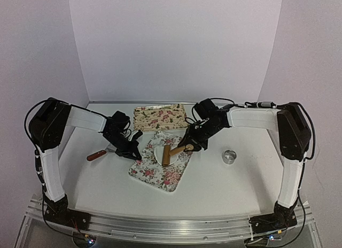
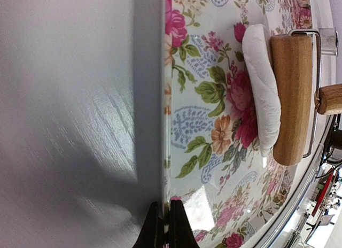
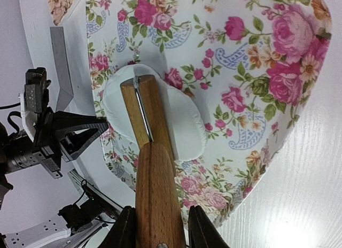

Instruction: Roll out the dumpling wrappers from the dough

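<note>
The dough (image 1: 158, 147) is a flat white patch on the near flowered tray (image 1: 172, 177). The wooden roller (image 1: 167, 154) lies on the dough's right part. My right gripper (image 1: 187, 147) is shut on the roller's handle (image 3: 157, 200), with the roller (image 3: 143, 111) pressed on the dough (image 3: 184, 122). My left gripper (image 1: 134, 153) is shut on the tray's left rim (image 2: 165, 152). The left wrist view shows its gripper (image 2: 165, 229) pinching the rim, with the dough (image 2: 262, 93) and roller (image 2: 291, 98) beyond. No separate wrapper disc shows.
A second flowered tray (image 1: 159, 116) lies at the back. A small metal ring (image 1: 230, 156) stands right of the near tray. A scraper with a brown handle (image 1: 98, 154) lies to the left, behind my left gripper; its grey blade shows in the right wrist view (image 3: 60, 61).
</note>
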`<control>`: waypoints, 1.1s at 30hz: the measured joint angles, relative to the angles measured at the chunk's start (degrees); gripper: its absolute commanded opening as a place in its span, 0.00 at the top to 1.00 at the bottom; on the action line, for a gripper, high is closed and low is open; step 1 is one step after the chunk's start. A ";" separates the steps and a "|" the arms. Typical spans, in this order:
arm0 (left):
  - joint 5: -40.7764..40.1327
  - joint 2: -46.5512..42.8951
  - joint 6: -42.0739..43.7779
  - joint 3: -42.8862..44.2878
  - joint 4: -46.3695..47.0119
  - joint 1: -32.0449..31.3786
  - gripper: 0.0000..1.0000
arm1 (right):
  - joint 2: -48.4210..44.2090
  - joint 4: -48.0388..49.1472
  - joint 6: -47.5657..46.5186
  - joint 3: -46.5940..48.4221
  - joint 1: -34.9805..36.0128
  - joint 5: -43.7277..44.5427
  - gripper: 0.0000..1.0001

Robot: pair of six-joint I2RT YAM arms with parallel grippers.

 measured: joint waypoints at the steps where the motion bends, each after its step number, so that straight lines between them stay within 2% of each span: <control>1: 0.04 -0.05 -0.02 -0.09 0.12 0.04 1.00 | -0.34 0.14 0.01 -0.58 -0.32 -0.28 1.00; 17: 0.07 -0.44 0.02 -0.82 1.13 0.05 1.00 | -3.90 -0.47 -0.18 -4.92 -1.74 0.13 1.00; 27: -0.07 -0.53 0.23 -0.81 0.43 -0.08 1.00 | 7.89 -14.34 -2.44 15.11 0.12 -0.17 1.00; 33: -0.09 -0.53 0.42 -0.79 0.35 -0.10 1.00 | 13.18 -11.77 -2.85 21.66 4.11 -0.62 1.00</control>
